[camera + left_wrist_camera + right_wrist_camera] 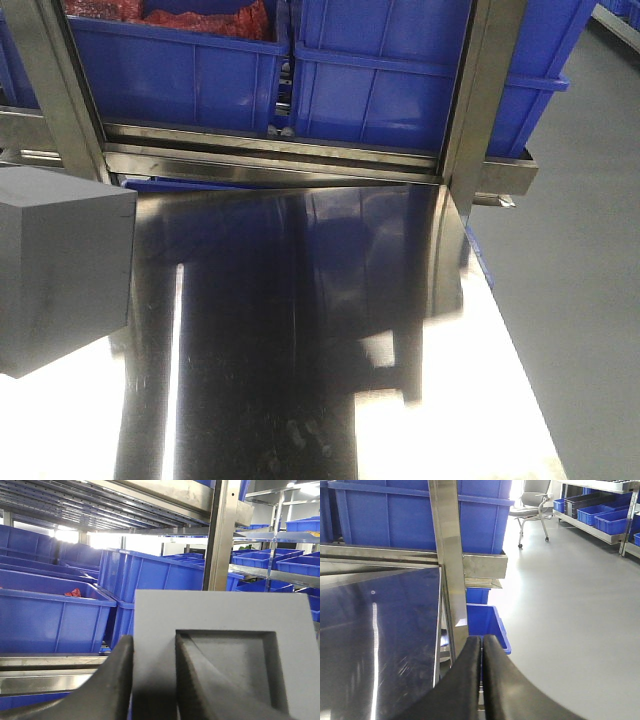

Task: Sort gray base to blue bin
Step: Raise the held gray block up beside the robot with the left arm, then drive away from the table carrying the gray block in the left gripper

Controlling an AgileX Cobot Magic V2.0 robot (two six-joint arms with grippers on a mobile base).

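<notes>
The gray base (pixel 210 615) fills the left wrist view, its square recess facing the camera. My left gripper (pixel 152 645) is shut on its left wall, one finger outside and one inside the recess. The block also shows at the left edge of the front view (pixel 55 270), held above the steel table (pixel 300 330). Blue bins stand on the shelf behind the table; the right one (pixel 400 90) is nearest the middle, and it shows in the left wrist view (pixel 150 575). My right gripper (pixel 481 642) is shut and empty, past the table's right edge.
A left blue bin (pixel 180 70) holds red material. Steel shelf posts (pixel 480 100) and a rail (pixel 270 155) stand between table and bins. Another small blue bin (pixel 485 622) sits on the floor by the post. An office chair (pixel 532 502) stands far right.
</notes>
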